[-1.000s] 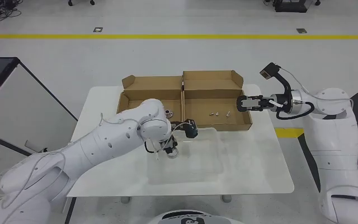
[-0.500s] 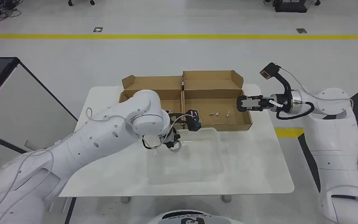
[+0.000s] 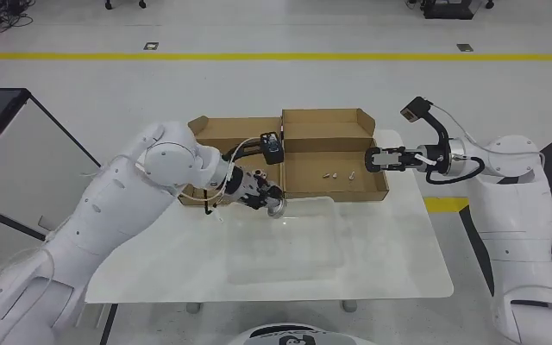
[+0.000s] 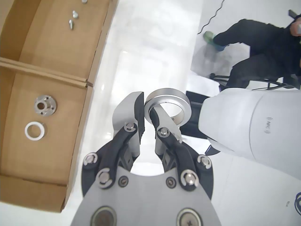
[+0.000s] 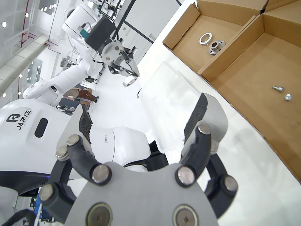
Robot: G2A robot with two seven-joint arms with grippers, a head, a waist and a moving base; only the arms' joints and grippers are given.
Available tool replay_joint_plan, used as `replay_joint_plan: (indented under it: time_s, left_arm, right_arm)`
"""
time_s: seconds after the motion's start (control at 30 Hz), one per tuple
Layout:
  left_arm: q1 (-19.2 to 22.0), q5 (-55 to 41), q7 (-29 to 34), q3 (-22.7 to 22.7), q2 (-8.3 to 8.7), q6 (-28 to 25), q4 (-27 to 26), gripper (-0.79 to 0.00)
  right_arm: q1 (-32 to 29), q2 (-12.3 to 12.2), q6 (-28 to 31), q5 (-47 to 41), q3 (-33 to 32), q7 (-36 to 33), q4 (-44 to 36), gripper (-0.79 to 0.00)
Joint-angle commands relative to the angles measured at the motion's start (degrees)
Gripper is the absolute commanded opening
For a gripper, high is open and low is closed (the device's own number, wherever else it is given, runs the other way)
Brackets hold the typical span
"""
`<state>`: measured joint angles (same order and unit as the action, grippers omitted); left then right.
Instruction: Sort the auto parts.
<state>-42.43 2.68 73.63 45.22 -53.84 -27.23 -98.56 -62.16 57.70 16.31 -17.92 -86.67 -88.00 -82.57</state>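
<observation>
A white table [image 3: 388, 250] is standing on a pale grey floor [image 3: 259, 86]. Beyond its far side a yellow line [image 3: 276, 56] is running left to right. A black-framed panel [image 3: 34, 164] is standing at the table's left.

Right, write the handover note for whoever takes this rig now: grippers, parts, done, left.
Left gripper: jaws shut on the metal ring, one jaw inside it, held in the air near the far edge of the clear tray.
Right gripper: open, holding nothing, at the outer end of the right box.
Done: flange and pale ring lie in the left box; small fasteners lie in the right box.
Left: set the held ring down, probably in the left box with the other round parts.
</observation>
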Motion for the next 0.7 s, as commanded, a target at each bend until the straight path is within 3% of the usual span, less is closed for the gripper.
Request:
replay_joint_plan:
  time_s: [0.0, 0.4, 0.67]
  left_arm:
    - [-1.07, -2.81, -2.04, 1.56, 0.29, -1.85, 0.68, -0.785]
    - [-4.37, -21.69, -12.7, 8.55, 0.74, -16.12, 4.52, -0.785]
    - [-5.6, -28.91, -21.27, 10.31, 1.88, -24.71, 2.28, -0.785]
  right_arm:
    - [0.0, 0.0, 0.0, 0.0, 0.0, 0.0, 0.0, 0.0]
    - [0.0, 0.0, 0.0, 0.0, 0.0, 0.0, 0.0, 0.0]
    - [0.0, 0.0, 0.0, 0.0, 0.0, 0.0, 0.0, 0.0]
